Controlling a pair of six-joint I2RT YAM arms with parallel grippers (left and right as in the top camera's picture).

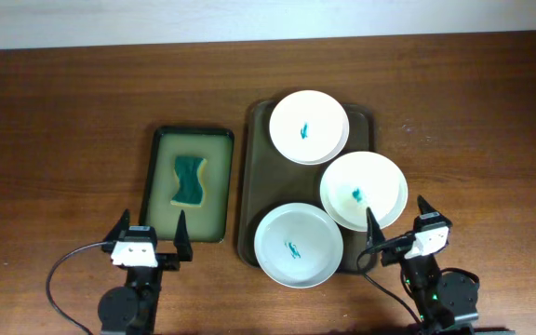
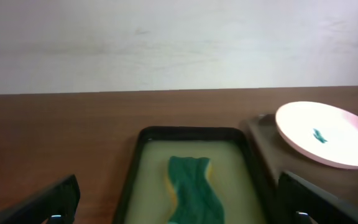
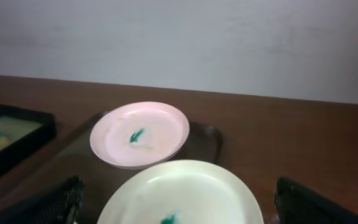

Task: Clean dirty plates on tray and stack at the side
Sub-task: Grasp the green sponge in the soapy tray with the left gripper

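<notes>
The left gripper (image 1: pixel 152 229) is held well above the near edge of the table (image 1: pixel 63 140), fingers spread wide, holding nothing and touching nothing. In the left wrist view its two dark fingertips (image 2: pixel 45 202) frame the near end of the black tray (image 1: pixel 154 177), which lies just ahead of it. The right gripper (image 1: pixel 398 218) is likewise spread wide and empty, angled a little to one side, with one finger well above the rim of the middle plate (image 1: pixel 370 181).

Inside the black tray, in shallow yellowish liquid, lies a green and yellow sponge (image 1: pixel 190 180).

To the right of it, close by but apart, is the brown tray (image 1: pixel 248 186) carrying three white plates. The near plate (image 1: pixel 298 233) sits at its near end and overhangs the rim. The middle plate sits farther back on the right, its edge hanging past the tray's right rim. The far plate (image 1: pixel 308 112) is at the tray's back end, its edge meeting the middle plate's. Each plate bears a small green smear near its centre, and none stands stacked beside the tray.
</notes>
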